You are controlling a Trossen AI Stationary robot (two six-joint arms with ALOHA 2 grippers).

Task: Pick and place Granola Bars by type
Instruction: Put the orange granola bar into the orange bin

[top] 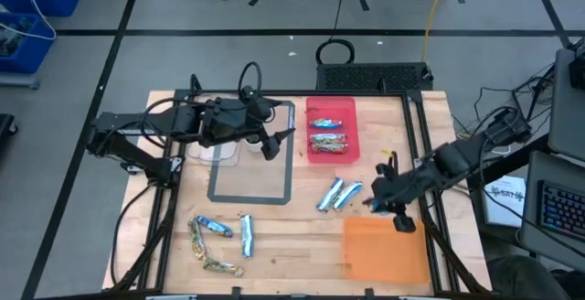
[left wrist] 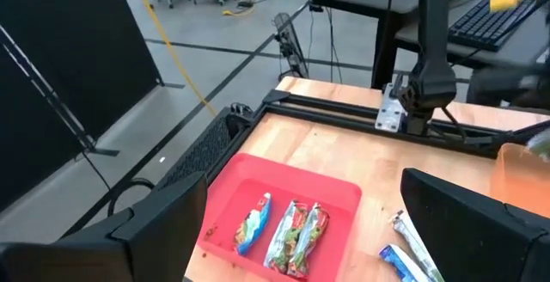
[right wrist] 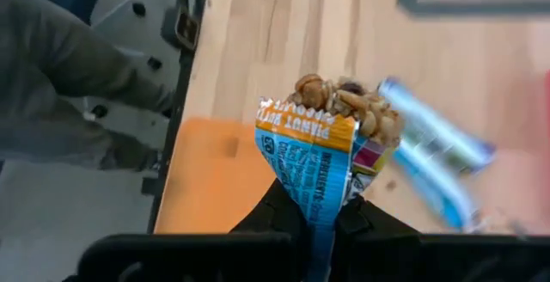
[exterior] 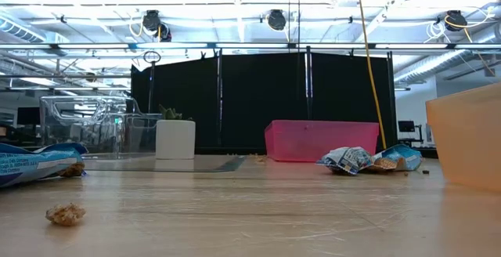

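My right gripper is shut on a blue granola bar with an orange band, above the wood between two blue bars and the orange tray. Its wrapper is torn open and granola shows at the far end. My left gripper hangs open above the table's far middle. Between its fingers the left wrist view shows the red tray, where three bars lie flat. Several more bars lie on the wood near the left front corner. My right gripper pinches the bar's wrapper at its closed end between the two fingers. The fingers come slanting down from the table's right side and lie roughly along the bar. The bar sticks out beyond the fingertips, open end away from me, clear of the table.
A grey-framed mat and a clear container lie below the left arm. A white pot with a green plant stands at the back. Crumbs lie on the wood near the front. Black rails edge the table.
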